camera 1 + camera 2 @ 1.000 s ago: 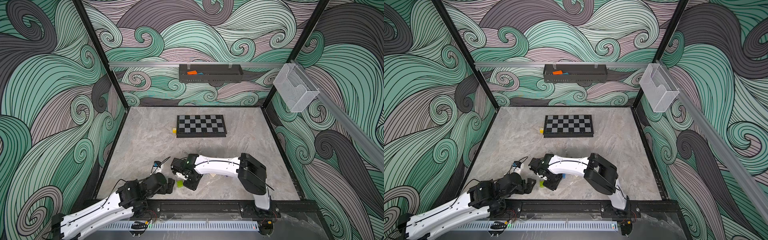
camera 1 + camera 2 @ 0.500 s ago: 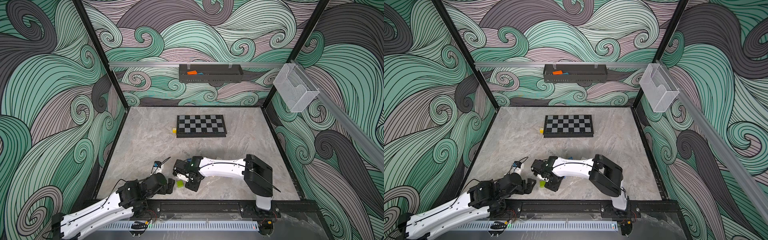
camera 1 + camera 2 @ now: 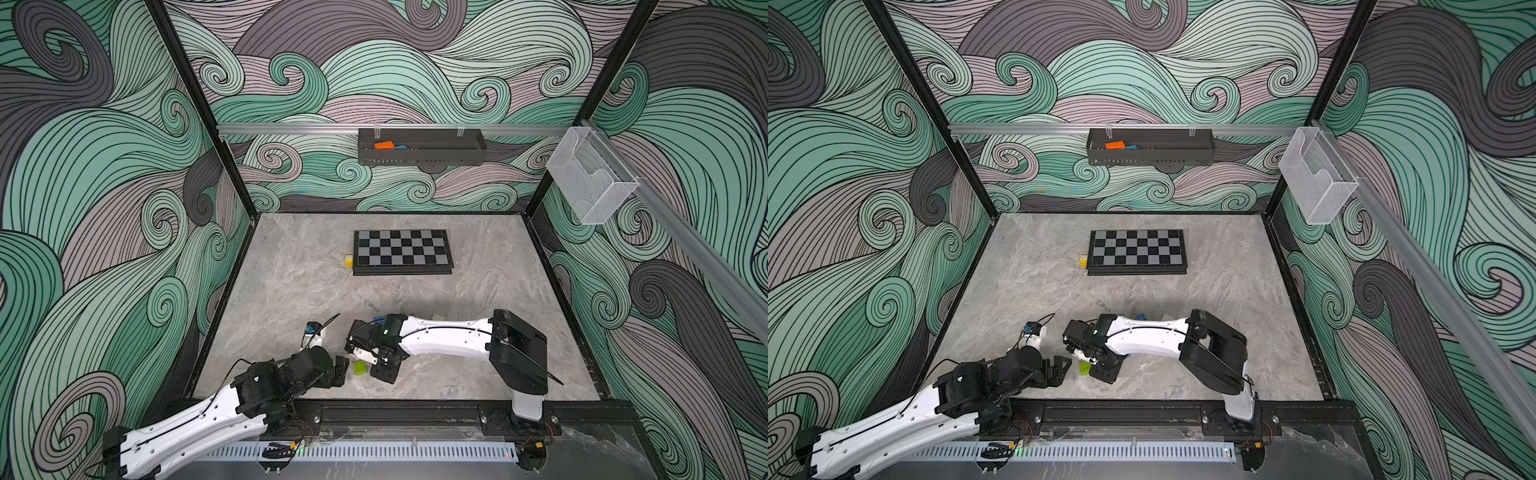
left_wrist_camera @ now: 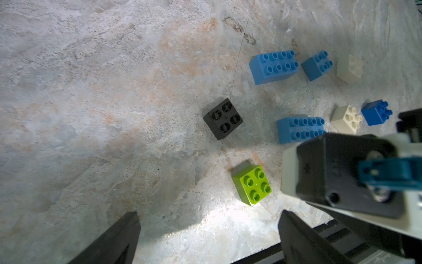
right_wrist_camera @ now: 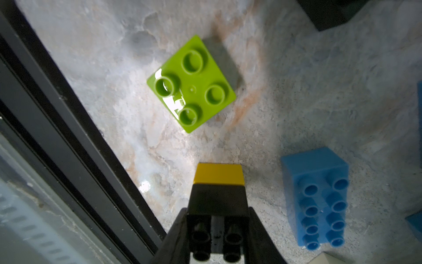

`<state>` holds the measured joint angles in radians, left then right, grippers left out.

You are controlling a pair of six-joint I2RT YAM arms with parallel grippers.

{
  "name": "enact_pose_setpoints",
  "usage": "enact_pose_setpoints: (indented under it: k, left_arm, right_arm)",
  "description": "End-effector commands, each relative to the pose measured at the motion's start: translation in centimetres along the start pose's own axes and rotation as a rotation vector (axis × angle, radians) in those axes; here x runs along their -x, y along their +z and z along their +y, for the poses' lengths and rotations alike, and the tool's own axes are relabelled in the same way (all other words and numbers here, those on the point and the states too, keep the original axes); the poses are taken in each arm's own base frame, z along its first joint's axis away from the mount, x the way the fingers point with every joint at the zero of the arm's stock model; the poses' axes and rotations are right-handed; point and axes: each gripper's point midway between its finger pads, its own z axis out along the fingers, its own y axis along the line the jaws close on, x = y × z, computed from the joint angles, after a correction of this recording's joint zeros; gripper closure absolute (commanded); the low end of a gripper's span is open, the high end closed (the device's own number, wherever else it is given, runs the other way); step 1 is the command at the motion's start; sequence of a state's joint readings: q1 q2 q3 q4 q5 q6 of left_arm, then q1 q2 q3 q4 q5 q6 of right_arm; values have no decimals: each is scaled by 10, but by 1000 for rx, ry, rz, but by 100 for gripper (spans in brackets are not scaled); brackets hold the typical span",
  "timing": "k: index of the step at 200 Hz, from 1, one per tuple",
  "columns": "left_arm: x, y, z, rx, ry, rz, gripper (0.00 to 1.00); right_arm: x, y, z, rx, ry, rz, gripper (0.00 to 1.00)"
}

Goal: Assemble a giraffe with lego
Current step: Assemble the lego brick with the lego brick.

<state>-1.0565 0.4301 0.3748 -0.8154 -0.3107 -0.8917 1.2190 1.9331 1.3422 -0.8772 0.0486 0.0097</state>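
Giraffe [image 5: 217, 189] is barely a giraffe right now, just a stub of two: a black brick [image 5: 217, 205] with a yellow brick [image 5: 218, 173] clicked onto it. It sits in the right gripper [image 5: 217, 219], whose fingers [image 5: 173, 240] are squeezed in on the black brick's sides, with the yellow end poking out past the fingertips. The black one's studs face back toward the wrist. So I reckon the free yellow end is the hollow side, pointed outward so it can be pushed down onto another brick's studs.

That other brick is probably the green brick [image 5: 191, 83]. It lies studs up on the table [image 5: 296, 68] just beyond the yellow end, not touching it.

The left gripper [image 4: 205, 240] has its fingers [image 4: 114, 240] spread wide with nothing between them. The green brick is just ahead of them, off toward one finger rather than centred. My guess is that it's there to steady or grab that brick while the stub gets pressed on.

Further out past the left fingertips, all apart from each other, are a spare black brick [image 4: 223, 118], long blue bricks [image 4: 274, 66], small blue bricks [image 4: 317, 65] and white bricks [image 4: 346, 118]. One long blue brick lies right beside the right fingers. No body, head or second leg is joined on that I can see.
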Motion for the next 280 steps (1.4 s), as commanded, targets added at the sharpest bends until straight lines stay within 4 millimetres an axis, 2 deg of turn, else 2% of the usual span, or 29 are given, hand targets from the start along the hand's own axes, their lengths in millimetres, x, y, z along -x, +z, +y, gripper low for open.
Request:
enact_pose_setpoints:
  k: [1, 111, 138, 186, 209, 234, 258, 280]
  left_arm:
    - [0, 0, 6, 24, -3, -12, 1]
    - [-1, 0, 5, 18, 1, -6, 1]
    - [-1, 0, 5, 18, 3, -6, 1]
    - [1, 0, 5, 20, 4, -12, 1]
    - [1, 0, 5, 22, 2, -14, 1]
    - [1, -1, 6, 23, -1, -17, 1]
    - [1, -1, 7, 26, -3, -19, 1]
    - [2, -1, 7, 27, -6, -24, 1]
  right_arm:
    - [-28, 60, -1, -8, 9, 147, 86]
    - [-45, 72, -1, -3, 47, 199, 85]
    - [-44, 72, 0, 8, 59, 195, 80]
    - [-28, 48, -4, 48, 101, 70, 66]
    - [-20, 35, -9, 67, 135, -3, 46]
    - [-16, 20, -17, 77, 169, -70, 31]
    - [-14, 4, -22, 62, 168, -128, 26]
    - [-11, -23, -24, 84, 196, -224, 23]
